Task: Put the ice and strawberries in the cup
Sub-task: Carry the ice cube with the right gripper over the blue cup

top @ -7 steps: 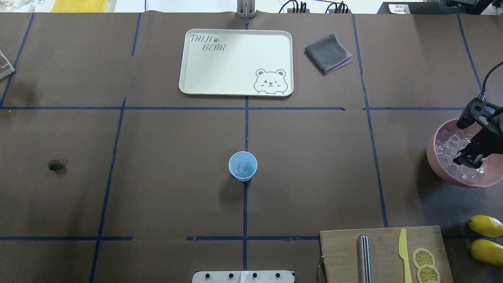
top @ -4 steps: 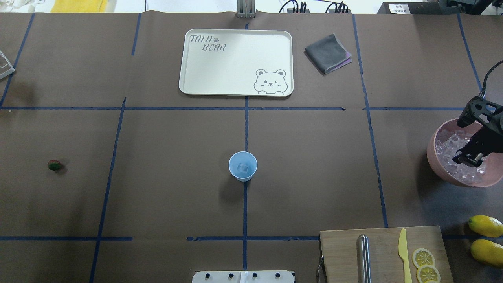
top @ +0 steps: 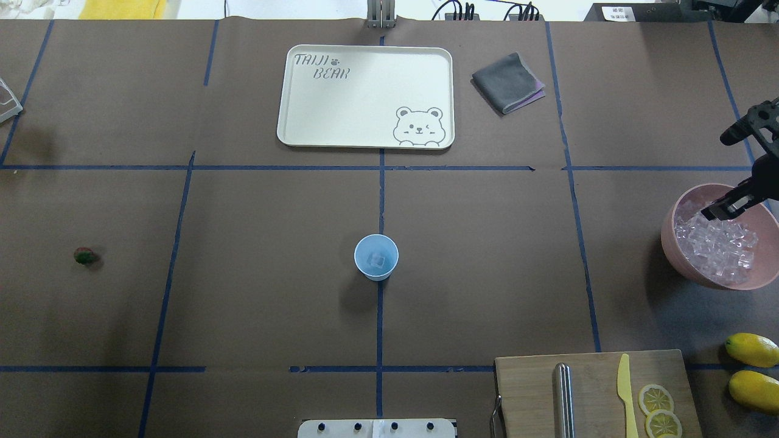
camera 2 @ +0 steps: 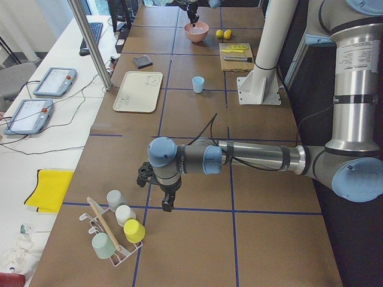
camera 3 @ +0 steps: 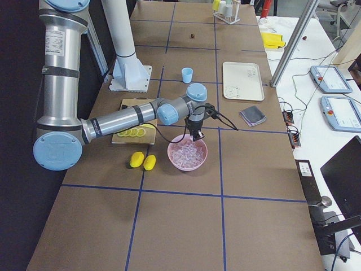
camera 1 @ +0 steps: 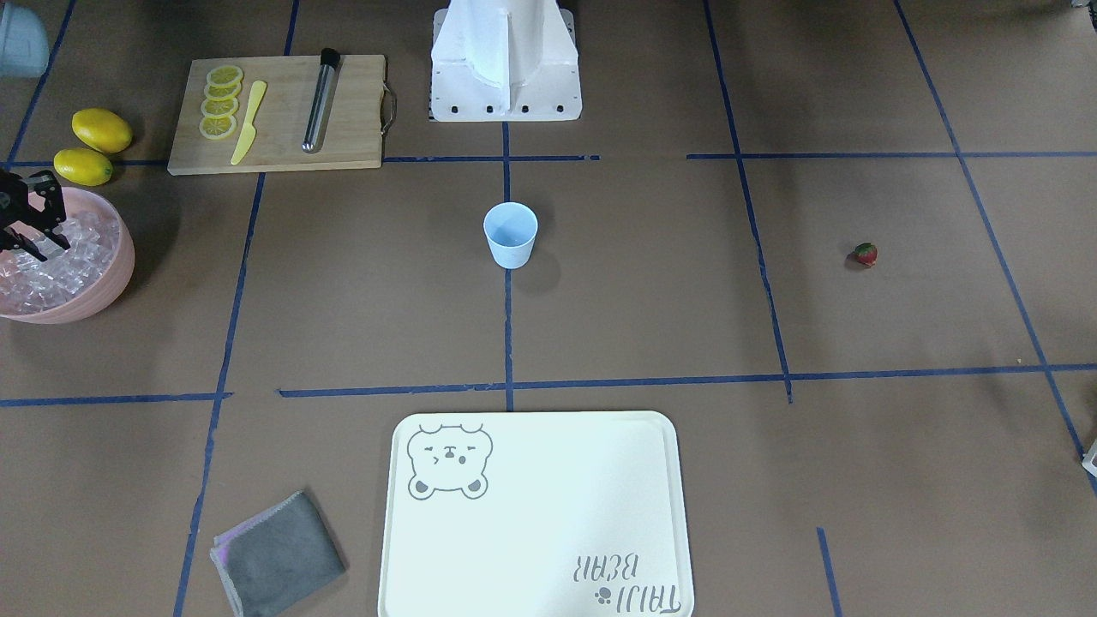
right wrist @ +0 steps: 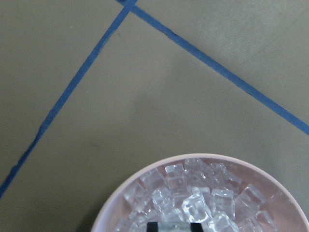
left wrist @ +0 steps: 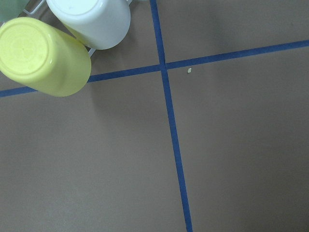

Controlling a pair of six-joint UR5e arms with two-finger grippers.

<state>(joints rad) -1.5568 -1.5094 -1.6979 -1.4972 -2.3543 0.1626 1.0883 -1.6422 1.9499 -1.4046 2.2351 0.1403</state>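
The light blue cup (top: 376, 257) stands upright mid-table with one ice cube (top: 378, 261) inside; it also shows in the front view (camera 1: 511, 235). The ice heap (top: 718, 246) fills a pink bowl (top: 669, 240) at the right edge. My right gripper (top: 716, 211) hangs just above the bowl's far rim. In the right wrist view its fingertips (right wrist: 153, 225) close on a clear cube. The strawberry (top: 84, 256) lies alone far left. My left gripper (camera 2: 166, 205) shows only in the left side view, low over the table by a cup rack; I cannot tell whether it is open or shut.
A cream bear tray (top: 286, 121) and a folded grey cloth (top: 507, 82) lie at the far side. A cutting board (top: 529, 389) with metal rod, yellow knife and lemon slices is near right, two lemons (top: 752, 350) beside it. Upturned cups (left wrist: 43, 55) sit by the left gripper.
My right gripper has lifted out of the ice heap and moved toward the bowl's far rim. The cup and strawberry have not moved.
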